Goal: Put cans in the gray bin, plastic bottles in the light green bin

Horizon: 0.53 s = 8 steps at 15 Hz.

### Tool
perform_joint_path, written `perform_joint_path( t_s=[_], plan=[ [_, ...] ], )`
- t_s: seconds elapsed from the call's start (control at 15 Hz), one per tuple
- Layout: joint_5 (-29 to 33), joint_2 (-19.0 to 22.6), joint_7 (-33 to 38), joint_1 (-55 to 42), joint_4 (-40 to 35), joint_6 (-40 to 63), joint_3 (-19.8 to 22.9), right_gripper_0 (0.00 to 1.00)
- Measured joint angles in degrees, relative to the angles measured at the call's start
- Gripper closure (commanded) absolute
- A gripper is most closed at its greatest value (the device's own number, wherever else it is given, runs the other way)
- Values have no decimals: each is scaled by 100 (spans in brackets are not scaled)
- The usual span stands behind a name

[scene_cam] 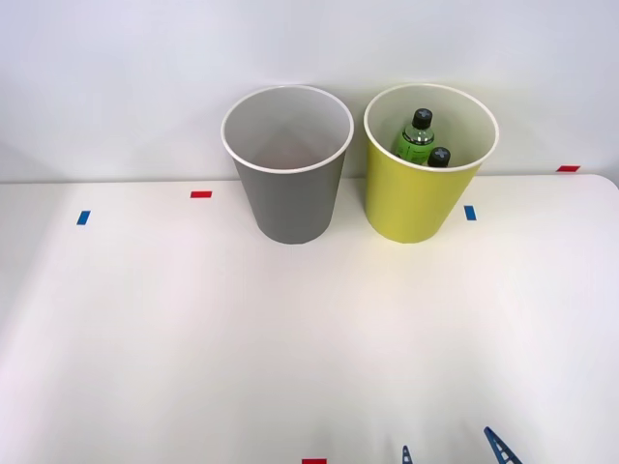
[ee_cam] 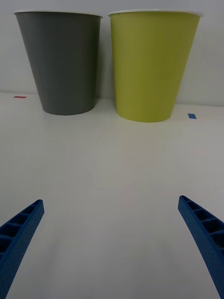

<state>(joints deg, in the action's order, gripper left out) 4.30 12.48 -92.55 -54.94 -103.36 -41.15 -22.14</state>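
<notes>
1. From where I sit the sorting looks close to finished: two plastic bottles (scene_cam: 423, 141) stand upright inside the light green bin (scene_cam: 411, 208), black caps just below its rim, and I see nothing loose on the white table (scene_cam: 290, 348)
2. The gray bin (scene_cam: 290, 208) stands just beside the green one, to its left in the front view, apart from it by a narrow gap; what I can see of its white inside shows no cans
3. The risk I judge most likely is a needless reach: if I send the arm forward with nothing to fetch, a finger could clip a bin wall and tip or shove it, since both bins are tall and taper to a narrow base
4. A second risk is calling the task done too soon; the bottom of the gray bin is hidden from me, so I cannot confirm any can went in
5. The right gripper (ee_cam: 112, 243) is spread wide, its blue ribbed fingers (ee_cam: 205, 233) far apart, holding nothing and touching nothing, low over the near table and well apart from both bins
</notes>
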Motion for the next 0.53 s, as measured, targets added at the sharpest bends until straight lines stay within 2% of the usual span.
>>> perform_joint_path(
  t_s=[0.53],
  plan=[
    [0,0,0,0,0,0,0,0]
  ],
)
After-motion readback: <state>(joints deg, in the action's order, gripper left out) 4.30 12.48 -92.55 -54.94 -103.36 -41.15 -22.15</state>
